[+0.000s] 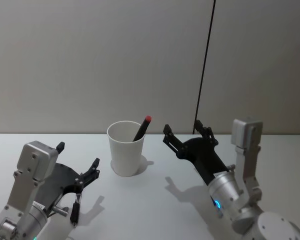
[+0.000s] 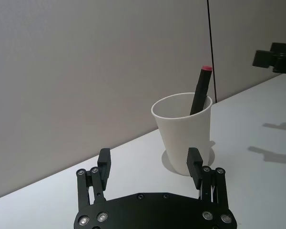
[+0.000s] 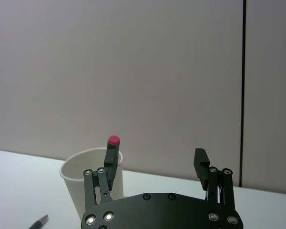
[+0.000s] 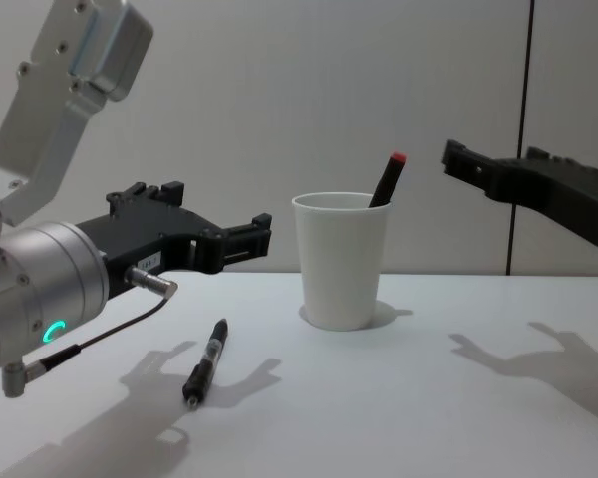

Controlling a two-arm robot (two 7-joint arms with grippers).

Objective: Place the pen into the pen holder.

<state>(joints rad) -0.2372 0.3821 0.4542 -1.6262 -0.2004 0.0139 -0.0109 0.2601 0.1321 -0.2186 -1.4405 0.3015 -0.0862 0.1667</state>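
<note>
The left claw (image 1: 79, 156) is held wide open and empty, low over the table (image 1: 150, 215). A black pen (image 4: 205, 360) lies loose just beneath and beside it, while the right claw (image 1: 182, 127) — also spread and holding nothing — is raised to the right of the cup (image 1: 126, 150), in which a red-tipped pen (image 1: 142, 127) is leaned against the rim. If the lying pen is closed on off-centre, it could be rolled or flicked away. The light paper cup could also be tipped — by a knock from either claw, or by a second pen dropped against the one inside.
</note>
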